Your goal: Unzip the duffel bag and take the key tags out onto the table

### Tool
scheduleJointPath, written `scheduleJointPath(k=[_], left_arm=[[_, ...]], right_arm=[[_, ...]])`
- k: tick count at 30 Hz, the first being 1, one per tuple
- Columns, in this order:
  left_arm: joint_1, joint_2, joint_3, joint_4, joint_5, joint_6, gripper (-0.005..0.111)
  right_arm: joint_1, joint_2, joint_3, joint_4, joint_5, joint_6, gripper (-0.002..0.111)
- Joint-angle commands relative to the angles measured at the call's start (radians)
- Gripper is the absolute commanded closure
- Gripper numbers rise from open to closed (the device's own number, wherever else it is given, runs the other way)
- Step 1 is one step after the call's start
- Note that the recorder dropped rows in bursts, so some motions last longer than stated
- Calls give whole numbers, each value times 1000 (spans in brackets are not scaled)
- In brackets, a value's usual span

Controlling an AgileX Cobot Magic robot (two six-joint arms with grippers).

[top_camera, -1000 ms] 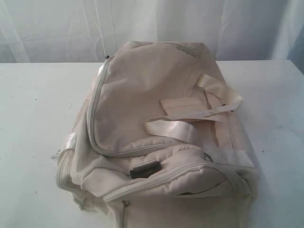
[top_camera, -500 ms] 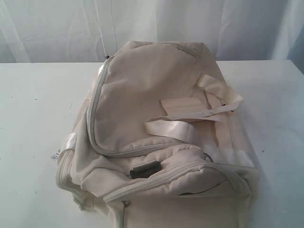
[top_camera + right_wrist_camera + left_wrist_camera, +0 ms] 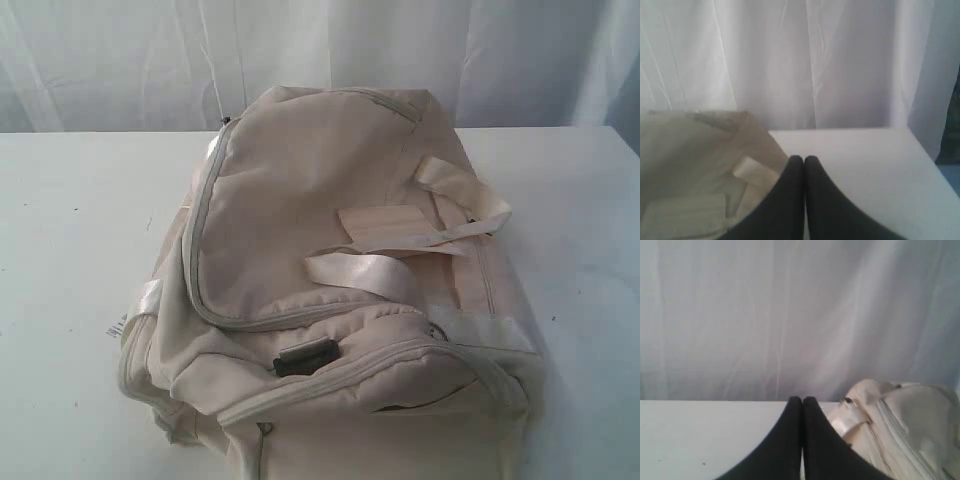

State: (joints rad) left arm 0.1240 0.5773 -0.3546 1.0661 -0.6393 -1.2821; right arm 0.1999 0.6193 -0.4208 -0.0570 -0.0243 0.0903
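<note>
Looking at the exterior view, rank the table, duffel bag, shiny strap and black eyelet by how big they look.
Largest to smallest:
table
duffel bag
shiny strap
black eyelet
The bag covers much of the table.

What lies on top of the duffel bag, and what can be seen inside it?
On top of the duffel bag lie only its own pale webbing straps. Its grey zippers look closed, so the inside is covered; no key tags can be seen.

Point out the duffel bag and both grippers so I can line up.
duffel bag (image 3: 290,210), exterior view, on its broad top panel.
left gripper (image 3: 802,401), left wrist view, where the shut fingertips meet.
right gripper (image 3: 804,160), right wrist view, where the shut fingertips meet.
</note>
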Motion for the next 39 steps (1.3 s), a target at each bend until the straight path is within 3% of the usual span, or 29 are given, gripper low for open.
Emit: scheduleJointPath(k=[1,6,9,14,16,20,28,39], left_arm=[[-9,70,-9,199,-118,-173,107],[-9,89,-9,413,-159,-301,101],[-9,99,-9,435,-187,-403,85],[-9,105,-9,466,-286,-531,46],[-9,111,-9,494,-303,-633,40],[-13,123,-7,584,-345,-762,38],[-94,134,92,582,-407,-769,38],[-97,134,211,525,-448,-758,38]], right_arm=[[2,107,-10,3,88,39,108],[2,117,-10,6,129,53,108],[2,115,-10,6,131,53,108],[2,115,-10,6,135,53,108],[2,115,-10,6,135,53,108],[2,115,-8,6,137,53,108],[2,115,-8,6,144,53,108],[2,115,-8,6,157,53,108]])
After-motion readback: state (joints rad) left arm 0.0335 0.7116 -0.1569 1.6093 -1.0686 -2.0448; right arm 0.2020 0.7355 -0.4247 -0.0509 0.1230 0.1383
